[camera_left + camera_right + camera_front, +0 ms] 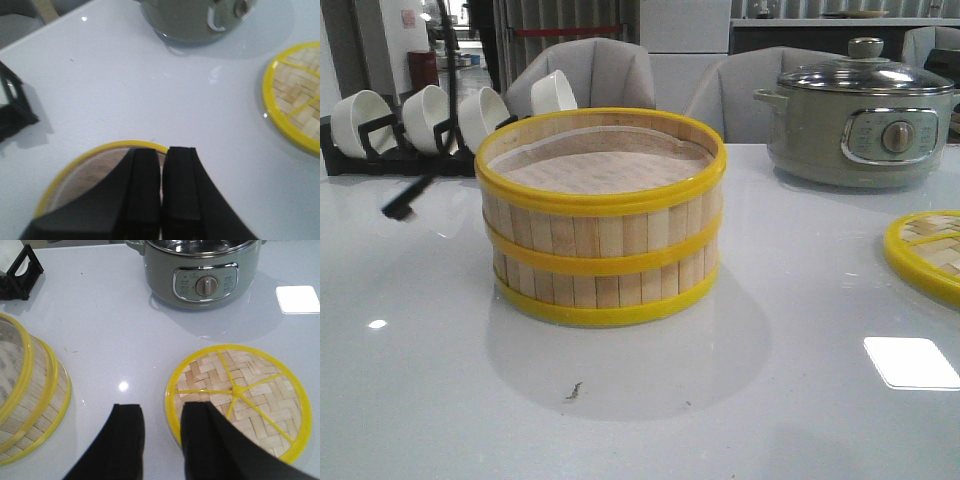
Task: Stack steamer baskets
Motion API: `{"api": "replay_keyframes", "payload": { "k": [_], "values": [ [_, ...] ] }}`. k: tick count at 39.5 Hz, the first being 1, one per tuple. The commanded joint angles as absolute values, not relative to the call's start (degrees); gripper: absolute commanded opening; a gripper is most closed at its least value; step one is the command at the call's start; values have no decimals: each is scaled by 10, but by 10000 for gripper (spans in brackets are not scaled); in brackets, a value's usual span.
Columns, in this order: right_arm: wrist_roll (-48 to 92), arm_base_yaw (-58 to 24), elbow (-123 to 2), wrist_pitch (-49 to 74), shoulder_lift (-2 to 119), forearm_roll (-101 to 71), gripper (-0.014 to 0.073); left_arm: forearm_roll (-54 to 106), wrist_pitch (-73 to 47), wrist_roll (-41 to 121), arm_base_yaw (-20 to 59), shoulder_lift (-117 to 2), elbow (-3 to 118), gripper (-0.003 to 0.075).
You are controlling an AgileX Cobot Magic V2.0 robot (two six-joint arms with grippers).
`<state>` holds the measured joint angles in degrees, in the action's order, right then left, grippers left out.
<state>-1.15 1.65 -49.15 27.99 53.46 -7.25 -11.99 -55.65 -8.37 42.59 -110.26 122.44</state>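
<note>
Surface: glossy white table (800, 400), which I take as landmark.
Steamer baskets (603, 225): mid-table, one tier seated squarely on the other, rims aligned; stacking looks finished to me.
Left gripper (161, 192): above the stack's rim, clenched on nothing.
Right gripper (162, 437): spread, empty, over the table beside the lid (240, 397), whose rim one finger overlaps.
Pot (860, 120): table's far edge, clear of my work.

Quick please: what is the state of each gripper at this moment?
Left gripper: closed, holding nothing, above the steamer baskets.
Right gripper: open, empty, over the lid.
</note>
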Motion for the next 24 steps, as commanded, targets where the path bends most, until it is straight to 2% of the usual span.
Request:
{"api": "replay_keyframes", "payload": {
  "k": [1,13,18,24],
  "values": [
    [-10,15,-514,241,530,-73,318,-137,-529,-89,388,-1028,1248,87],
    [-10,15,-514,241,530,-73,318,-136,-542,-97,224,-895,1188,85],
    [-10,15,-514,241,530,-73,318,-136,-525,-102,170,-826,1111,85],
    [-10,15,-514,241,530,-73,318,-136,-492,-121,140,-737,987,85]
  ]
}}
